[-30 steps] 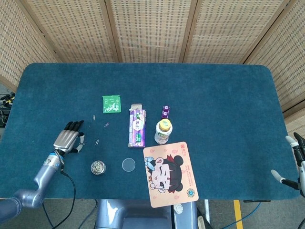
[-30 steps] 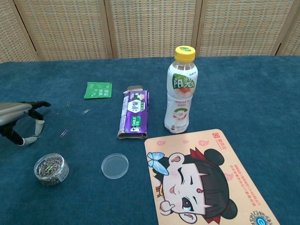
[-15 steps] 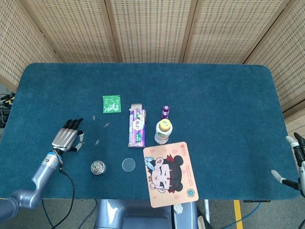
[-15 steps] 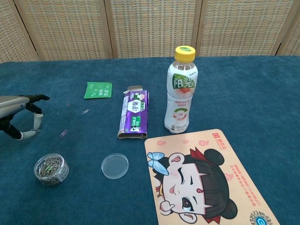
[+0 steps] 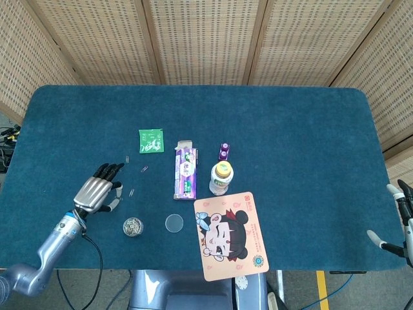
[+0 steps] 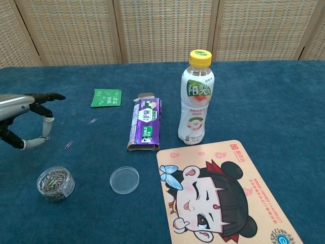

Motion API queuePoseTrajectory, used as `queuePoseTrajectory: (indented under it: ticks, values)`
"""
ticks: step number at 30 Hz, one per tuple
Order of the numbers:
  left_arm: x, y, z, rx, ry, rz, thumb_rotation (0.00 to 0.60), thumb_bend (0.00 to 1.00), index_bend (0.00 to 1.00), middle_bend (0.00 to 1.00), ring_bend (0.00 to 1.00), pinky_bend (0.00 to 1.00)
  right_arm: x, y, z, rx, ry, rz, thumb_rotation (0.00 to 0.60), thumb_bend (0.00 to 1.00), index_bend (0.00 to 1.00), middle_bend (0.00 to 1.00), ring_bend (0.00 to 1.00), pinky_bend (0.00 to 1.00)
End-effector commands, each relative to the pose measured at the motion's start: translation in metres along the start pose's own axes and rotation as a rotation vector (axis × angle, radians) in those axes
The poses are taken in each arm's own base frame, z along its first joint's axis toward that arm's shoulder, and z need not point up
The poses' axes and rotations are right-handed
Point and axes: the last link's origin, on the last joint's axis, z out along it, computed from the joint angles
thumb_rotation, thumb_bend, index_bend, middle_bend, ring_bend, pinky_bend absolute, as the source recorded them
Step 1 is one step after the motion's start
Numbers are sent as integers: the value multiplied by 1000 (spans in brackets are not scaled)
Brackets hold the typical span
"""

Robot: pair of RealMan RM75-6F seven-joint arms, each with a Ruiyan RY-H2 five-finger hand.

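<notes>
Chest view shows the left hand pinching a paper clip between thumb and fingertip, above the table — light, thin, slippery; likely best pinched at its edges.

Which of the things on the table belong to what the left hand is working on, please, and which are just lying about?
In hand: left hand, loose paper clips, jar of clips, clear lid.

Lying about: green sachet, purple box, bottle, cartoon mat, right hand.

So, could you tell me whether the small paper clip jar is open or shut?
Open: the jar has no cover, and its clear lid lies beside it.
</notes>
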Motion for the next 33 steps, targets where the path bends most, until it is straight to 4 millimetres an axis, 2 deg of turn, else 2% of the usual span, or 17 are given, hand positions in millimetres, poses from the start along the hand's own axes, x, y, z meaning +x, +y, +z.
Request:
queuePoseTrajectory:
  ticks: [1,7,14,24,26,28,30,33]
  values:
    - [-2,10,-12,-49,-15,1,600,434,736,0,0,0,0,0,0,-1,0,0,600,0,74,0,0,0]
    - [-7,27,-37,-128,-66,9,600,440,736,0,0,0,1,1,0,-2,2,2,600,0,74,0,0,0]
    - [-10,32,-43,-154,-84,26,600,442,737,0,0,0,1,0,0,0,2,2,600,0,74,0,0,0]
    - [-17,36,-41,-152,-102,46,600,443,735,0,0,0,1,1,0,-2,3,4,600,0,74,0,0,0]
    - [-18,37,-40,-153,-104,38,600,442,677,0,0,0,1,1,0,-2,3,5,600,0,74,0,0,0]
    - [-18,38,-40,-155,-102,28,600,419,492,0,0,0,1,1,0,-2,4,4,600,0,74,0,0,0]
    - [-17,38,-40,-159,-96,17,600,386,359,0,0,0,2,1,-1,-2,4,5,600,0,74,0,0,0]
    - [-15,38,-41,-164,-87,8,600,370,260,0,0,0,2,1,-1,-2,4,5,600,0,74,0,0,0]
